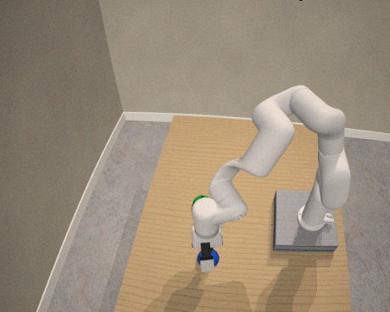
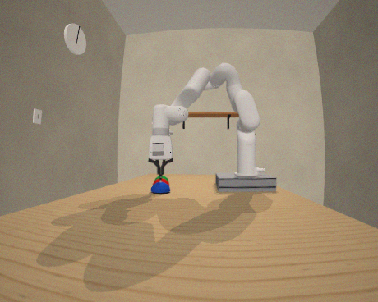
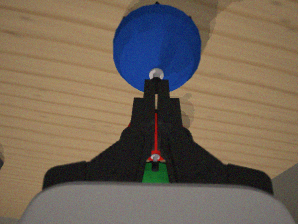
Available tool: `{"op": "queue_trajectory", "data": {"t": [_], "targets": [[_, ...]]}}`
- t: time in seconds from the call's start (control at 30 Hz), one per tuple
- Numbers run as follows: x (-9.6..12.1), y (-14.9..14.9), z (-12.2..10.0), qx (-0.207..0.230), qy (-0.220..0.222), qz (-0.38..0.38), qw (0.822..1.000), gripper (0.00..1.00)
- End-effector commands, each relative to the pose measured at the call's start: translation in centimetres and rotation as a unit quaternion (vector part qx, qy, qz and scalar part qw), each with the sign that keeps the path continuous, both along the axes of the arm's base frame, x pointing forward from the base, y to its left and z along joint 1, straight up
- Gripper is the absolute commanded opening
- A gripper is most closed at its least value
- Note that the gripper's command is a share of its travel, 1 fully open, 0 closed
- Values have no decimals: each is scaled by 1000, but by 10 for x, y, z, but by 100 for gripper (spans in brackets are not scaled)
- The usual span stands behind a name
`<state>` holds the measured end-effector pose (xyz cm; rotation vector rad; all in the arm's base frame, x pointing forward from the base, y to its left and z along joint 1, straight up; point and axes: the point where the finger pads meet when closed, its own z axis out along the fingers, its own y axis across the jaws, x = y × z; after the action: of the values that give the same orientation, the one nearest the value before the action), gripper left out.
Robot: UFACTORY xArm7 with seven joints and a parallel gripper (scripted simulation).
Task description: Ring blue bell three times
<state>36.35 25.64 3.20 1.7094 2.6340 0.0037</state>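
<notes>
The blue bell is a round blue dome on the wooden table, with a small silver button at its top. It also shows in the top view and the exterior view. My gripper is shut and empty, pointing straight down, its fingertips right at the button. In the exterior view the fingertips stand just above the stacked-looking bells. A red bell and a green bell show only as slivers behind the fingers.
The green bell peeks out behind the wrist in the top view. The arm's grey base block stands to the right on the table. A wooden shelf hangs on the back wall.
</notes>
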Motion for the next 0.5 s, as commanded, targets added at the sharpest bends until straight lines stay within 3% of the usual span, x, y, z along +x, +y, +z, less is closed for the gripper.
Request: {"op": "queue_trajectory", "data": {"t": [0.0,0.47], "targets": [[1,1,-1,1,-2,0,1000,0],[1,1,-8,1,-2,0,1000,0]]}}
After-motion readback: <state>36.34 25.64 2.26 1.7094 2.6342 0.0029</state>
